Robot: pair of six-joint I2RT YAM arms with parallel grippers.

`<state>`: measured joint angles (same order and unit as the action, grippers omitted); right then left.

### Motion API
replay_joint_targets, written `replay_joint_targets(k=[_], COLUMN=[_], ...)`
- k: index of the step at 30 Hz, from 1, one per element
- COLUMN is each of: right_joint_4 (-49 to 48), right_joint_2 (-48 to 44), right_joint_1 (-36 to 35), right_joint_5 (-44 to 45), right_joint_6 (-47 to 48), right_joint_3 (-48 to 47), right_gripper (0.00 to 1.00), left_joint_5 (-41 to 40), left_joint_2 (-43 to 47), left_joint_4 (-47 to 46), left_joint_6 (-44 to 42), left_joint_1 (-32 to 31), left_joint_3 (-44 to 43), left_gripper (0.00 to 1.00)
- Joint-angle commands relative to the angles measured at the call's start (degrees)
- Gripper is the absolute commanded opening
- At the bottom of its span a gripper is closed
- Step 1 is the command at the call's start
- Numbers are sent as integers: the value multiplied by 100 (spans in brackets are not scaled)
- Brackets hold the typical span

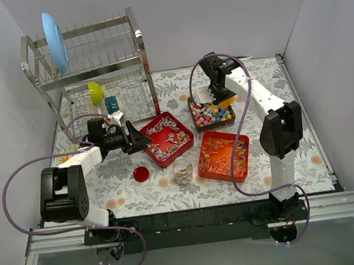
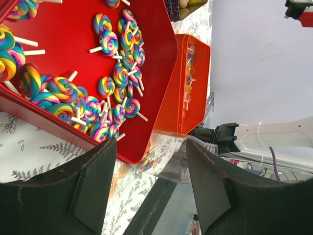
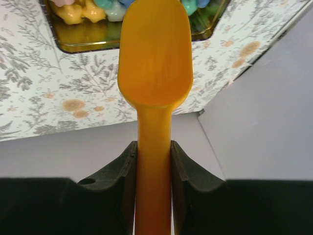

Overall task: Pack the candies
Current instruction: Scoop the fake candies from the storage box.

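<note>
Right gripper (image 3: pixel 154 159) pinching handle of yellow plastic scoop (image 3: pixel 155 58); bowl empty. Pastel chunky candies (image 3: pixel 105 10) in dark rectangular tray (image 3: pixel 83 47) lie straight ahead along scoop's long axis; right arm nearer. Left gripper (image 2: pixel 150 147) spread, just beside striped swirl lollipops (image 2: pixel 115 78).

Three trays of candies (image 1: pixel 171 139) at centre, rack (image 1: pixel 92 65) far left.
The left tray (image 1: pixel 165 164) lies left of the far tray (image 1: pixel 194 118); the near tray (image 1: pixel 223 176) lies before that; jar (image 1: pixel 182 169) between, lid (image 1: pixel 141 173) to its left.

White arms (image 1: pixel 259 97) with black joints, looping purple cables (image 1: pixel 3 194)
</note>
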<state>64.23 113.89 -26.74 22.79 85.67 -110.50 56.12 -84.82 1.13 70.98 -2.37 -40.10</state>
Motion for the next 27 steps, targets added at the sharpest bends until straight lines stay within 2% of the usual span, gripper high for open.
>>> replay_joint_targets(k=[1,10,21,27], right_joint_4=[907,1057,1057,1039], right_joint_2=[28,230,845,1100], right_joint_1=[134,283,363,389], right_joint_5=[-169,-512,-969,-881], right_joint_6=[-437,-964,-2913,-3337], right_joint_3=[-218,-7,-253,-630], right_gripper=[1,1,1,1], left_joint_5=[57,48,4,-4], left_joint_2=[79,18,-61,-246], left_joint_4=[-253,-244,-139,-148], left_joint_6=[-5,4,-40,-67], left_joint_1=[0,0,0,0], left_joint_3=[90,107,107,-7], left_gripper=[58,58,58,58])
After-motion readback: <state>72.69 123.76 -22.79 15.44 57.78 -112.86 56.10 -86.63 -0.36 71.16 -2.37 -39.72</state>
